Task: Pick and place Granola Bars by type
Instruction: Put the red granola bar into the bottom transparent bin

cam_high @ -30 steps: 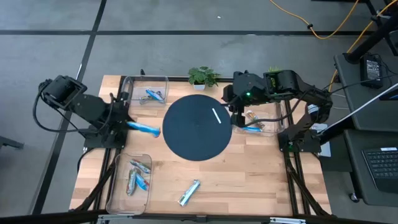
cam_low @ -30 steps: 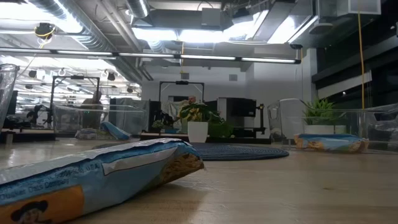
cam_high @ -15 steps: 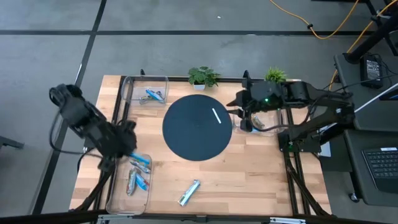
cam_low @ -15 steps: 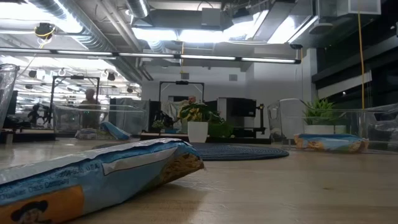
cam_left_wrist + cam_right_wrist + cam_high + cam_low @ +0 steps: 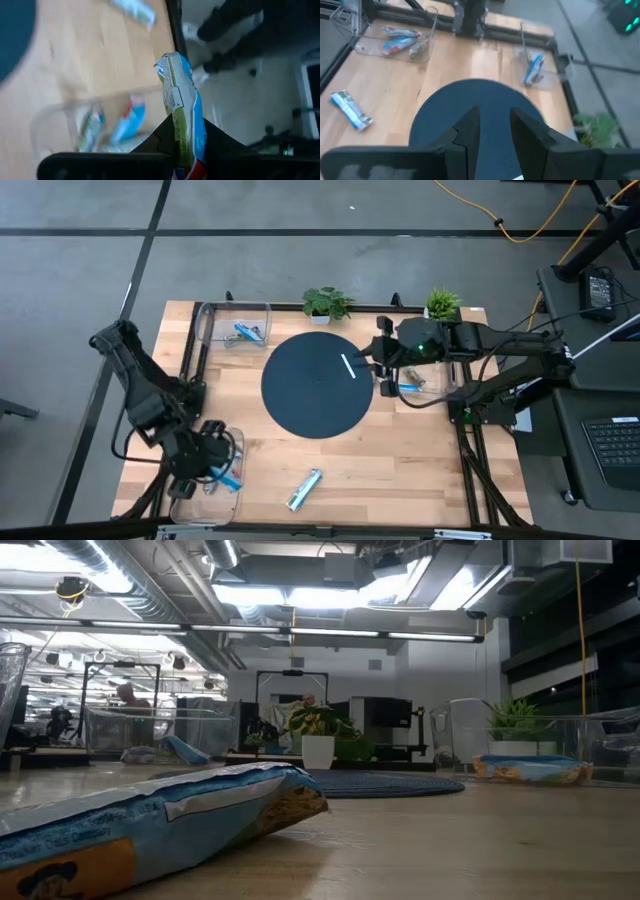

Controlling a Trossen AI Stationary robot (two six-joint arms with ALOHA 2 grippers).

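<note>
My left gripper [image 5: 212,468] is shut on a blue-and-green granola bar [image 5: 182,112] and hangs over the clear near-left bin [image 5: 180,500]. That bin holds several bars [image 5: 129,120]. One bar [image 5: 304,489] lies flat on the wood near the table's near edge and fills the low view's foreground [image 5: 150,820]. Another bar [image 5: 247,332] lies in the far-left bin, and at least two in the right bin. My right gripper [image 5: 385,377] is open and holds nothing, between the dark round mat [image 5: 318,385] and the right bin. My left gripper pinches the granola bar between its two fingers [image 5: 162,140], which sit on its flat faces at one end [image 5: 184,145]. The rest of the bar sticks out past the fingertips. It comes from above, and the bar is lifted clear over the near-left bin.
A thin white stick-like mark [image 5: 348,366] lies on the mat's far right part. Two small potted plants [image 5: 326,303] [image 5: 440,302] stand at the far edge. Black frame rails run along the table's left and right sides. Bare wood lies between the mat and the near edge.
My left gripper has carried the blue bar from beside the mat's left edge toward the near edge. It now hangs over the near-left bin, still shut on the bar. My right gripper has stayed between the mat and the right bin while its arm stretched out behind it.
</note>
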